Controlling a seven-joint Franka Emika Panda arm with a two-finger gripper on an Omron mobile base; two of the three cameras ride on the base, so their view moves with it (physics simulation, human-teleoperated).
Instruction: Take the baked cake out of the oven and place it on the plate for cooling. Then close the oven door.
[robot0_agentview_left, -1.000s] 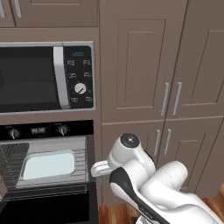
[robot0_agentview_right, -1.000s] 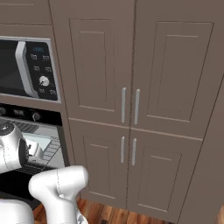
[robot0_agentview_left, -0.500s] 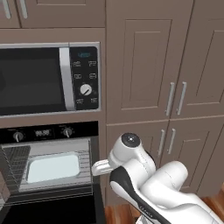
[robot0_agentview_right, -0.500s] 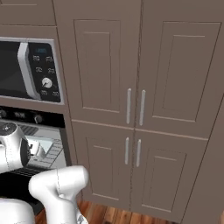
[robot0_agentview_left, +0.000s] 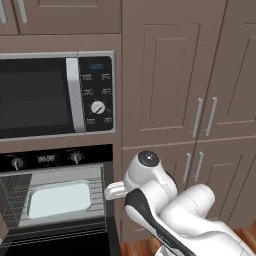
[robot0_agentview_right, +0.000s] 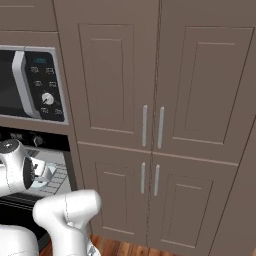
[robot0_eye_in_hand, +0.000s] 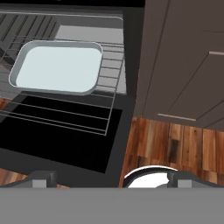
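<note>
Oven (robot0_agentview_left: 55, 200), door (robot0_eye_in_hand: 57, 140) down, cake pan (robot0_eye_in_hand: 57, 68) on rack at 10 o'clock: view has shifted rightward with base; tool (robot0_eye_in_hand: 109, 179) empty, fingers apart, cake ungrasped.

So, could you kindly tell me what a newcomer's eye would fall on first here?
Probably the open oven at lower left, where a pale tray sits on the wire rack. Next, the robot's white arm rising before the brown cabinets. Above the oven, the microwave shows its white dial.
</note>
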